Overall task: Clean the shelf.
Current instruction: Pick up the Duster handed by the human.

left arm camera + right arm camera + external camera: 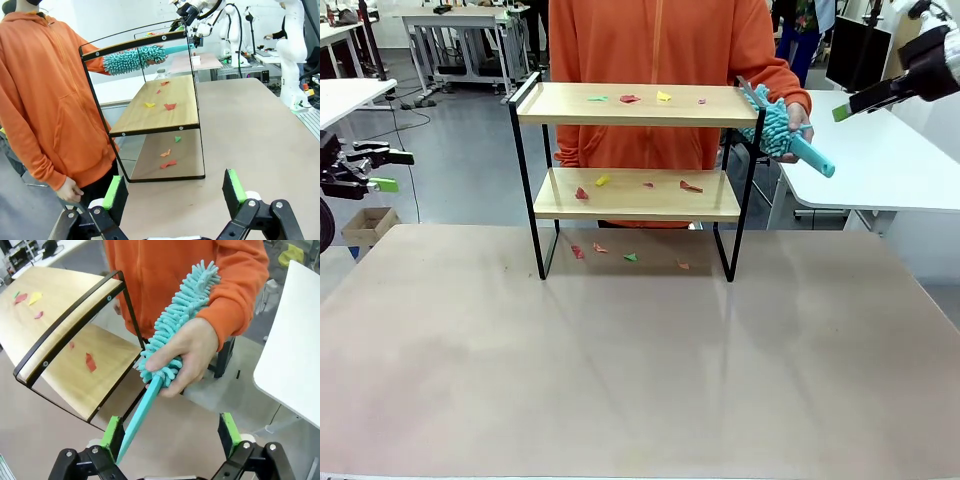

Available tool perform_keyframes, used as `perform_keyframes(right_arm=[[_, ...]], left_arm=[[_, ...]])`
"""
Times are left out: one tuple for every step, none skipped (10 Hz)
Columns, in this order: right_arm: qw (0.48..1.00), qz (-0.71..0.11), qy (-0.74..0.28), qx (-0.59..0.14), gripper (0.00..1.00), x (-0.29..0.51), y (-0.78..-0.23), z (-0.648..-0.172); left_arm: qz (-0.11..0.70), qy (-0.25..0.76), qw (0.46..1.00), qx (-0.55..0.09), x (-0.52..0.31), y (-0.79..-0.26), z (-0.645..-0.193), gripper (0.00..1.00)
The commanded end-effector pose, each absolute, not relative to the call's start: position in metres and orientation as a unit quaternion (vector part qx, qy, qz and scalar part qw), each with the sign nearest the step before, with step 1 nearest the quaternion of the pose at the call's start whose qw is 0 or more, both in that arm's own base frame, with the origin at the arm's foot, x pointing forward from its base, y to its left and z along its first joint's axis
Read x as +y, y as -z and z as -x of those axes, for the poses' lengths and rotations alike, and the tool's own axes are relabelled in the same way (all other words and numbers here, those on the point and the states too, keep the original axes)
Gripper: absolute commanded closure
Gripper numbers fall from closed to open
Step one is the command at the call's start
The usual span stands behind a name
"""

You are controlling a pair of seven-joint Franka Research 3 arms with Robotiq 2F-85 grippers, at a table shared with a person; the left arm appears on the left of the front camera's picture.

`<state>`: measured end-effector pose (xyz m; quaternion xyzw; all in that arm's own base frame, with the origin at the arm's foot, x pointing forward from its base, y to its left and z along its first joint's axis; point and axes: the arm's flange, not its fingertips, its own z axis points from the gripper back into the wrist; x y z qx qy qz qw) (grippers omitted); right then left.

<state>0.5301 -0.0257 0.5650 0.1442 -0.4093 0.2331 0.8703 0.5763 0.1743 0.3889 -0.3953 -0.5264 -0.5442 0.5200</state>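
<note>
The shelf (632, 195) stands at the table's far side, a black frame with two wooden boards. Small coloured paper scraps (630, 98) lie on both boards and on the table beneath. Behind it, a person in an orange hoodie holds out a teal fluffy duster (782, 135) at the shelf's right end. In the right wrist view the duster (180, 315) sits in the person's hand (192, 355), its handle tip reaching down beside one pad of my open right gripper (170, 432), untouched. My right gripper (845, 108) hovers right of the duster. My left gripper (392, 170) is open far left, facing the shelf (160, 105).
A white side table (890, 160) stands to the right, beyond the work table (640, 350). Another white table (345, 95) is at the left, with a cardboard box (370, 225) on the floor. The person stands close behind the shelf.
</note>
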Motion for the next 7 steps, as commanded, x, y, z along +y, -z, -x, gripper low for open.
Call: perform_keyframes(right_arm=[[0.857,-0.152,-0.240,-0.430,0.00,-0.045,-0.574,-0.531],[0.857,-0.152,-0.240,-0.430,0.00,-0.045,-0.574,-0.531],[0.857,-0.152,-0.240,-0.430,0.00,-0.045,-0.574,-0.531],[0.868,-0.144,-0.229,-0.417,0.00,-0.041,-0.571,-0.530],[0.874,-0.055,-0.220,-0.429,0.00,-0.013,-0.580,-0.521],[0.887,-0.034,-0.204,-0.414,0.00,0.017,-0.591,-0.510],[0.902,-0.012,-0.184,-0.389,0.00,0.039,-0.596,-0.501]], left_arm=[[0.395,0.545,0.518,-0.528,0.175,-0.392,-0.574,0.00],[0.395,0.545,0.518,-0.528,0.175,-0.392,-0.574,0.00],[0.395,0.545,0.518,-0.528,0.175,-0.392,-0.574,0.00],[0.395,0.545,0.518,-0.528,0.175,-0.392,-0.574,0.00],[0.395,0.545,0.518,-0.528,0.175,-0.392,-0.574,0.00],[0.395,0.545,0.518,-0.528,0.175,-0.392,-0.574,0.00],[0.395,0.545,0.518,-0.528,0.175,-0.392,-0.574,0.00]])
